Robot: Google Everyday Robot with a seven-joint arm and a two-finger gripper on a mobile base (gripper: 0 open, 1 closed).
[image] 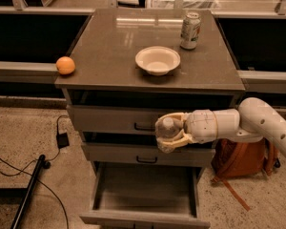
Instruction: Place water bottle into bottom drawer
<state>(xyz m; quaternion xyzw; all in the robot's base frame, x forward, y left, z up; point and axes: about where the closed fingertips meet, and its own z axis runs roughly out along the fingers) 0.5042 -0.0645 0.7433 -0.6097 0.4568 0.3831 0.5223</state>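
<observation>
A grey-brown cabinet top serves as the surface (109,42), glossy enough to catch the lights overhead. A round orange fruit (66,65) sits at its front left corner, right at the edge. Near the middle is a shallow white bowl (157,60), and behind it to the right stands a green-and-white metal can (190,30), upright and close to the bowl without touching it. Below are two closed grey upper drawers (109,119) with dark handles. The end effector (169,133) hangs just in front of them. A rust-orange backpack (240,159) slumps on the speckled floor (19,128) by the cabinet's right side. On the left, black cables (9,163) trail past a small black box (63,140) and a slanting black pole (28,190).
</observation>
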